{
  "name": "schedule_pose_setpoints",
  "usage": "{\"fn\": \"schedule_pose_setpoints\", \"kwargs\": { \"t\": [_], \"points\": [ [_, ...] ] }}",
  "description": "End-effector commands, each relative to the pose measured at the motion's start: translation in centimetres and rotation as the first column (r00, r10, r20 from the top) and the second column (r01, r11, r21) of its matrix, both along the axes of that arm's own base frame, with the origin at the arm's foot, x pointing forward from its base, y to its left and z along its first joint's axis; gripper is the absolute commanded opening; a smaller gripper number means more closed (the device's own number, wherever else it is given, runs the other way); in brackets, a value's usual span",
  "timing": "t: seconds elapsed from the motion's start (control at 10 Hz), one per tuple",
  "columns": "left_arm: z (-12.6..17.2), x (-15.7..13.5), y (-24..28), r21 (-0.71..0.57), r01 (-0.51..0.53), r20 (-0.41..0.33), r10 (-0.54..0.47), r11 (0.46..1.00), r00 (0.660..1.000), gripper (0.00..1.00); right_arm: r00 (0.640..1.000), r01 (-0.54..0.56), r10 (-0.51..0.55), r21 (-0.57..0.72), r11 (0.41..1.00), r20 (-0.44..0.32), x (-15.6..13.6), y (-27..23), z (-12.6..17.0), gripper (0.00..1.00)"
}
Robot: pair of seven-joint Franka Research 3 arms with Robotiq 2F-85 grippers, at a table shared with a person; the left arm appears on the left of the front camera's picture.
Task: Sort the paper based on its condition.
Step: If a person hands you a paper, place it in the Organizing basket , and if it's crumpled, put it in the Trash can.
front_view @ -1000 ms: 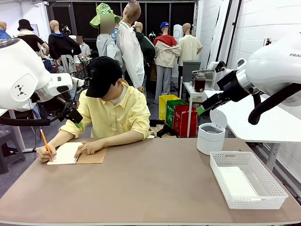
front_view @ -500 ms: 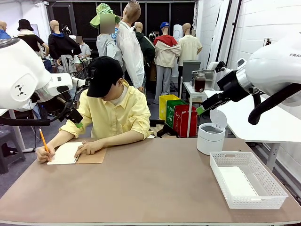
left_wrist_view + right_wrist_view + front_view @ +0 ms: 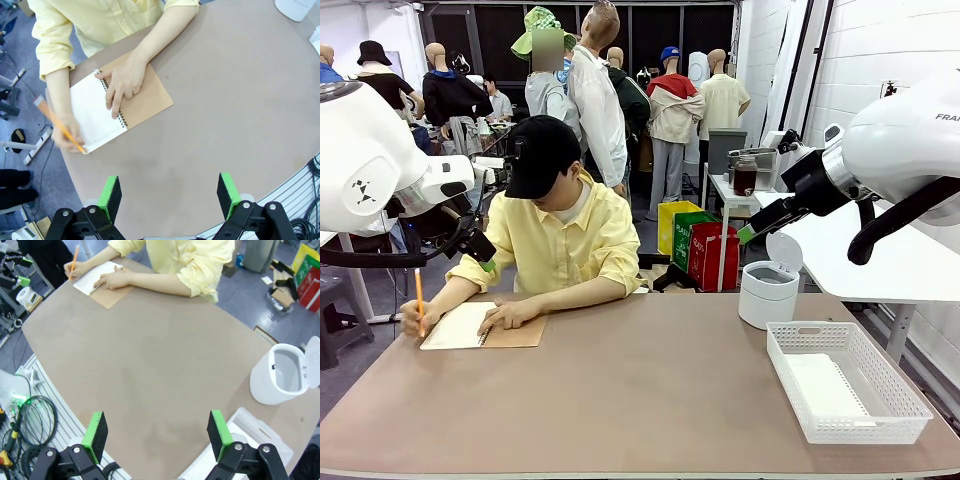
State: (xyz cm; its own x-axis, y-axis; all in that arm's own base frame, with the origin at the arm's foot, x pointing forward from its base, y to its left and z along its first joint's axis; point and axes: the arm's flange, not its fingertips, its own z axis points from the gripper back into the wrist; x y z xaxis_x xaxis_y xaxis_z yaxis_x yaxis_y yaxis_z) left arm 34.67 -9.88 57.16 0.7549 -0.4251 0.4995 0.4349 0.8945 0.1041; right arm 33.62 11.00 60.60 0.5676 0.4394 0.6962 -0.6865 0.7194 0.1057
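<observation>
Tabletop [image 3: 650, 400]: brown, rounded at its edges, shared by robot and person.

Person [image 3: 560, 240]: seated at the far side in a yellow shirt and black cap, leaning over the far-left corner of the tabletop.

Left arm [image 3: 360, 160] and right arm [image 3: 910, 140]: white, both raised above the tabletop at its left and right sides, touching nothing.

Basket [image 3: 870, 430]: white, perforated, rectangular, on the near-right part of the tabletop.

Paper [image 3: 825, 385]: one white sheet lying flat on the basket floor, towards its left wall.

Bin [image 3: 767, 295]: white, round, lid tipped open, standing just beyond the basket's far-left corner.

Notebook [image 3: 485, 325]: spiral-bound, brown cover folded out to the right, white page uppermost, in front of the person. One hand [image 3: 510, 315] rests flat across the spiral.

Left gripper [image 3: 169, 196]: seen in the left wrist view high over the tabletop near the notebook; jaws spread wide, green pads apart, nothing between them.

Right gripper [image 3: 156, 432]: seen in the right wrist view high over the middle of the tabletop, bin and basket corner at its right; jaws spread wide, nothing between them.

Pencil [image 3: 418, 295]: orange, held nearly upright in the person's writing hand [image 3: 420, 320], tip at the page's left edge.
</observation>
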Motion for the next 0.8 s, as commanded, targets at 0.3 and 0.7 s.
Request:
{"fn": "schedule_pose_setpoints", "kwargs": {
  "t": [0.3,0.7],
  "points": [
    [0.03,0.02,0.15,0.004,0.0,0.002,0.0,1.0,1.0,1.0,1.0,-0.006,0.006,0.0,1.0,-0.007,-0.03,-0.02,0.08,1.0],
    [0.03,0.02,0.15,0.004,0.0,0.002,0.0,1.0,1.0,1.0,1.0,-0.006,0.006,0.0,1.0,-0.007,-0.03,-0.02,0.08,1.0]
  ]
}}
